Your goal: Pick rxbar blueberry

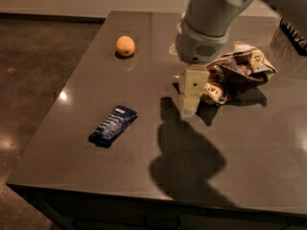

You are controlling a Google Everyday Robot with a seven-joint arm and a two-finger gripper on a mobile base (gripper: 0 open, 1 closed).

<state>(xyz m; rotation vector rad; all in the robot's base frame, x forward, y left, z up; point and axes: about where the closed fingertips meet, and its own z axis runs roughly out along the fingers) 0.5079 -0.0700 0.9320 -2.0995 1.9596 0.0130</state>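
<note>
The rxbar blueberry point(112, 125), a flat dark blue bar with white lettering, lies on the dark grey table point(144, 166) at the front left. My gripper point(188, 110) hangs over the middle of the table, pointing down, to the right of the bar and well apart from it. It holds nothing that I can see. My arm comes in from the upper right.
A crumpled brown-and-cream chip bag point(237, 71) lies just right of the gripper, partly behind it. A small round orange fruit point(125, 46) sits at the back left. The table's left and front edges are near the bar.
</note>
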